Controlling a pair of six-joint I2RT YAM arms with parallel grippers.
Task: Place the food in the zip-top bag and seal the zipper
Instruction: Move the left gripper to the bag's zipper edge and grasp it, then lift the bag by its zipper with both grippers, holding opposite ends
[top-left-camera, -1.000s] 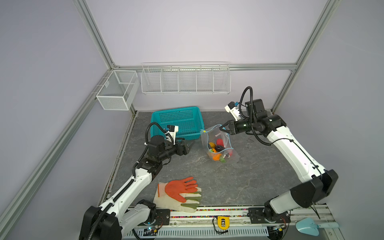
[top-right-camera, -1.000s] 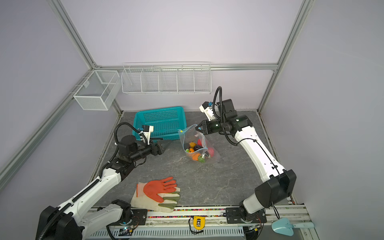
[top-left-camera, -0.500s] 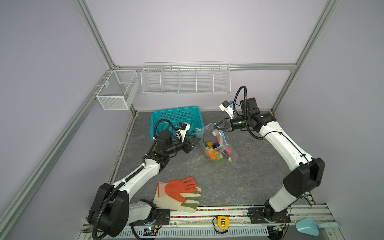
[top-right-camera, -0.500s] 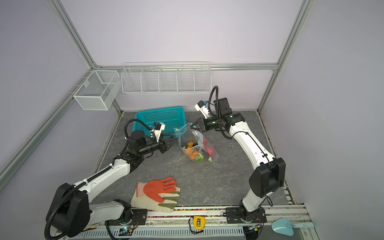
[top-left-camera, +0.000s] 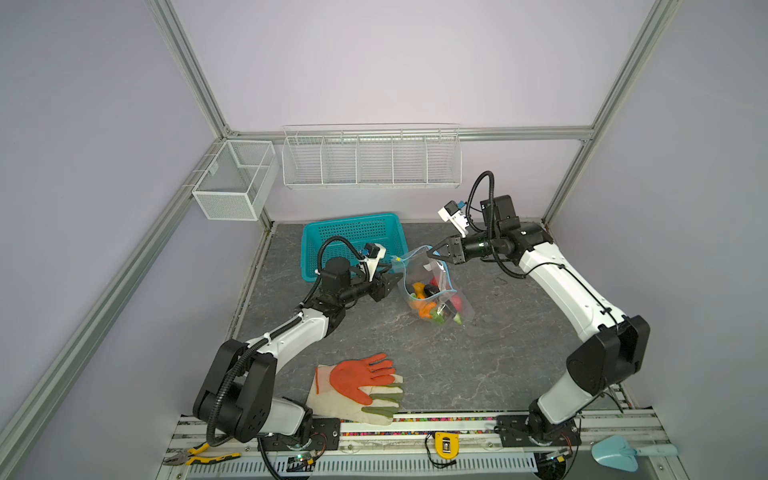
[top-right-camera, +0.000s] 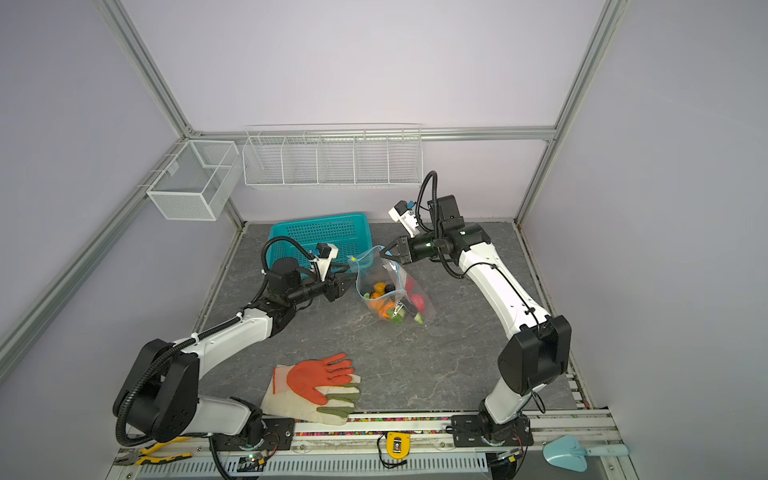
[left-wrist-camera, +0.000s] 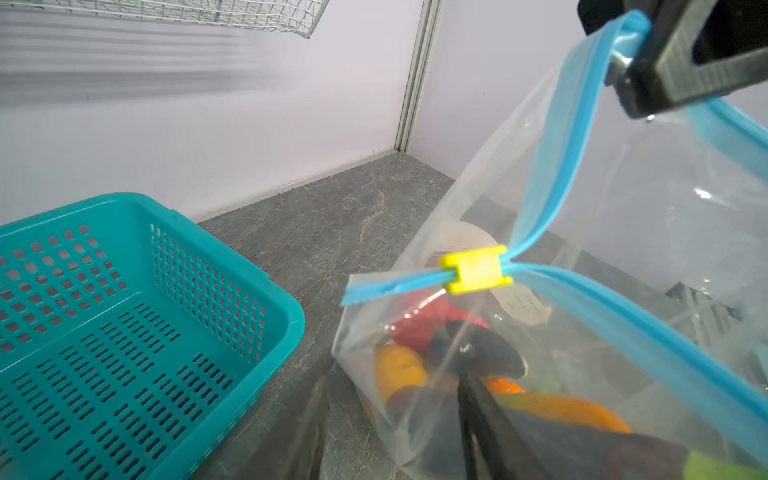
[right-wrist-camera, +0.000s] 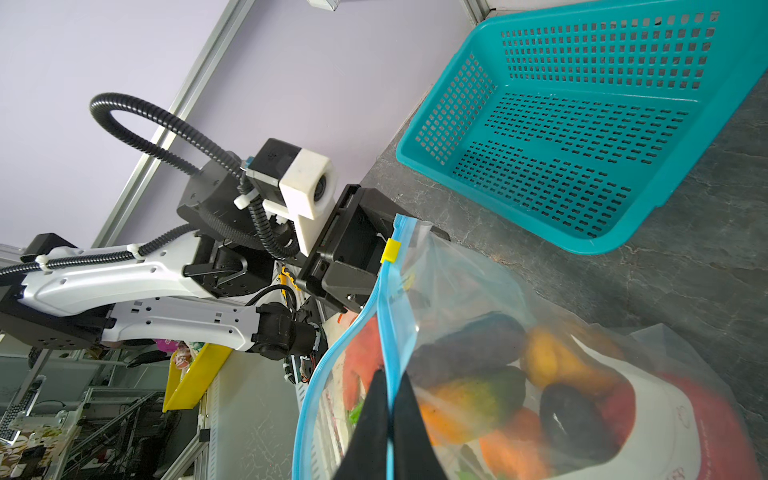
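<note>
- All the food (top-left-camera: 428, 299) that is seen is inside the zip-top bag (top-left-camera: 417, 270): red, orange, yellow, green and dark pieces are heaped at its bottom.
- No loose piece is spotted on the tabletop (top-left-camera: 498, 353) or in the teal basket (top-left-camera: 353, 232), so loading is judged done as far as is shown.
- The bag is stood on the tabletop just in front of the basket, between the two grippers, with its mouth pulled up and wide.
- The zipper (left-wrist-camera: 555, 178) is not sealed. The yellow slider (left-wrist-camera: 476, 270) is parked near one end, and only the short stretch behind it is joined. Beyond it the two blue strips are split well apart.
- The right gripper (right-wrist-camera: 387, 376) is pressed together on one blue strip, away from the slider, and that edge of the mouth is held up by it.
- The left gripper (top-left-camera: 390, 284) is placed at the slider end, below the slider. Its fingers (left-wrist-camera: 482, 415) are part-spread with the bag's corner between them. Whether plastic is actually clamped cannot be told.
- Left to do: the slider is to be caught and run the full length of the mouth toward the right pinch.
- The pinch probably has to be cleared off the strip for the last stretch, or the slider is blocked.
</note>
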